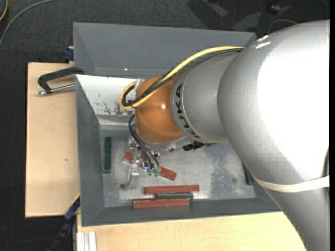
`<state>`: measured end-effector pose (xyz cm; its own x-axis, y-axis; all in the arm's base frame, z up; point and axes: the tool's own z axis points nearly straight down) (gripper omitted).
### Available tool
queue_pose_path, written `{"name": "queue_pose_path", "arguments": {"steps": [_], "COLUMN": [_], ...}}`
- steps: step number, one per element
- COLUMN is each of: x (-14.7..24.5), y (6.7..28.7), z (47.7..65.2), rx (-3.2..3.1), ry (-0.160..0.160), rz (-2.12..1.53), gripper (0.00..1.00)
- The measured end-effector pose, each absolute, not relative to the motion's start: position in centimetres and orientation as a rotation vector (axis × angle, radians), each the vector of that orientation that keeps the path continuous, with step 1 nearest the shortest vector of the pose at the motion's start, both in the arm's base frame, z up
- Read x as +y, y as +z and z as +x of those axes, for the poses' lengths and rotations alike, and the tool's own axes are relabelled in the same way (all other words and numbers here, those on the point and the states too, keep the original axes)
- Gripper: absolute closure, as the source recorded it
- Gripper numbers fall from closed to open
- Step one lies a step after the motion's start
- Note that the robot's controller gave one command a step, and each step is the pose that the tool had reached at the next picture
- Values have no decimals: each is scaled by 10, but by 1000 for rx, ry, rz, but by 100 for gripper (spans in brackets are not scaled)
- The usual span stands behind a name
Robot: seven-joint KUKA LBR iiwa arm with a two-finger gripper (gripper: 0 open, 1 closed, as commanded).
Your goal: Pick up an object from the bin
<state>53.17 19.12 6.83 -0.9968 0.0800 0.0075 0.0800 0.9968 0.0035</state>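
Silver-grey arm point(261, 98), orange wrist cover point(157, 114), yellow cable point(199, 59).

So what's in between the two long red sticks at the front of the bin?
A dark green stick lies there, side by side with the upper red stick and the lower red stick. The camera view shows it.

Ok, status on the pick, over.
Gripper down at bin floor, left of centre. Small red piece beside it. Long red bar nearby, not blocking.
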Motion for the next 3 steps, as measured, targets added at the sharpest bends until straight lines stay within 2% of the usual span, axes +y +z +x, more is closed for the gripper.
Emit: {"name": "queue_pose_path", "arguments": {"steps": [1,2,3], "x": [129,133,160], "y": [71,70,216], "z": [518,518,522], "rx": [-3135,-3137,-3147], "ry": [4,-2,-11], "rz": [-165,-159,-220], "gripper": [0,100,100]}}
